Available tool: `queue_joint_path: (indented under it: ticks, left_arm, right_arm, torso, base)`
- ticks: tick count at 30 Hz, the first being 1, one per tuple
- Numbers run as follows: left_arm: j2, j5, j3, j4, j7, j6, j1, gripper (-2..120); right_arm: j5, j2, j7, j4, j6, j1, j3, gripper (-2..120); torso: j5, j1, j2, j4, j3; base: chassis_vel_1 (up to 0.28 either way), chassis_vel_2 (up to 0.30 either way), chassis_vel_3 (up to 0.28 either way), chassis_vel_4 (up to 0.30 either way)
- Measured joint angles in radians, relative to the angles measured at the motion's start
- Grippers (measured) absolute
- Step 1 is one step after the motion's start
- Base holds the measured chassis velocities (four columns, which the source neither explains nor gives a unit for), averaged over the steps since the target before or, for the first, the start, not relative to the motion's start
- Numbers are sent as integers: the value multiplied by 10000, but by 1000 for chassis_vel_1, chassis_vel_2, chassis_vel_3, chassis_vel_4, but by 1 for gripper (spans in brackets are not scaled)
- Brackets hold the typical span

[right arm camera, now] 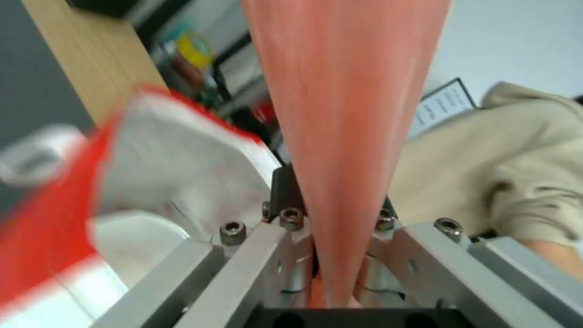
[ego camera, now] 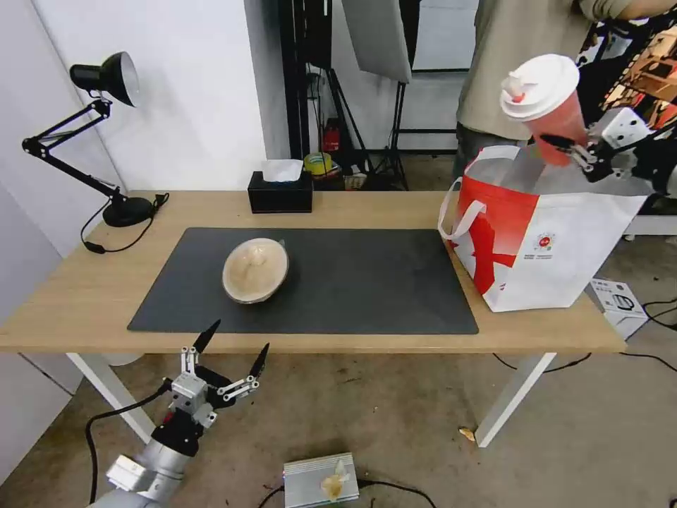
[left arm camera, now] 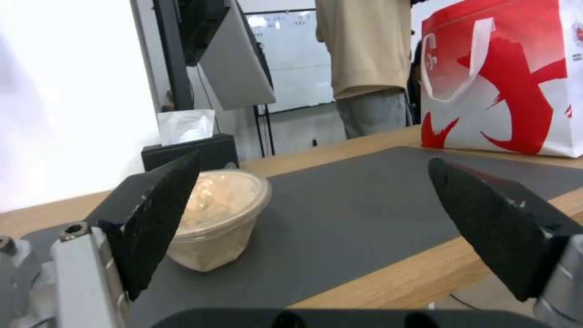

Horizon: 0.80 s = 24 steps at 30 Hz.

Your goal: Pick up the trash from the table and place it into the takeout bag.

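Observation:
My right gripper (ego camera: 570, 152) is shut on a tall red drink cup (ego camera: 549, 106) with a white lid, holding it tilted just above the open mouth of the takeout bag (ego camera: 557, 247). In the right wrist view the cup (right arm camera: 343, 114) runs between the fingers (right arm camera: 285, 200), with the bag's silvery lining (right arm camera: 164, 155) beside it. A beige bowl with a clear lid (ego camera: 255, 269) sits on the dark mat (ego camera: 367, 282) on the table (ego camera: 84, 296). My left gripper (ego camera: 233, 346) hangs open in front of the table's front edge, facing the bowl (left arm camera: 222, 214), which lies beyond its fingers (left arm camera: 161, 218).
A black tissue box (ego camera: 280, 190) stands at the table's back edge and a black desk lamp (ego camera: 106, 141) at its back left. On the floor are a small white carton (ego camera: 620, 303) and a silver box (ego camera: 321, 481). A person stands behind the bag.

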Motion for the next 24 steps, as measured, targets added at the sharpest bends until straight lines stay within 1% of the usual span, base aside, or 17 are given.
queue_joint_path:
  ticks: [7,8,9,11,12,24]
  left_arm:
    - [29,3,19,-98,10,-2,0,100]
    - [29,3,19,-98,10,-2,0,100]
    - [37,3,2,-125,12,-4,22,100]
    - [39,3,-10,-136,12,-6,33,100]
    - [38,0,-43,-179,19,-28,97,100]
    - [-13,-1,-30,-216,54,-111,172,100]
  right_arm:
    - [-1412,-6,-168,-645,348,18,0,4]
    - [-1412,-6,-168,-645,348,18,0,4]
    - [-1783,38,-206,-809,472,23,0,4]
    - [-1872,52,-207,-853,499,23,-2,4]
    - [-2270,145,-202,-1063,601,14,-20,4]
    - [-3369,449,-151,-1716,961,87,-180,4]
  torso:
    - [1,0,0,0,0]
    - [1,0,0,0,0]
    - [0,0,0,0,0]
    - [2,0,0,0,0]
    - [2,0,0,0,0]
    - [0,0,0,0,0]
  base:
    - [0,0,0,0]
    - [0,0,0,0]
    - [0,0,0,0]
    - [0,0,0,0]
    - [0,0,0,0]
    - [0,0,0,0]
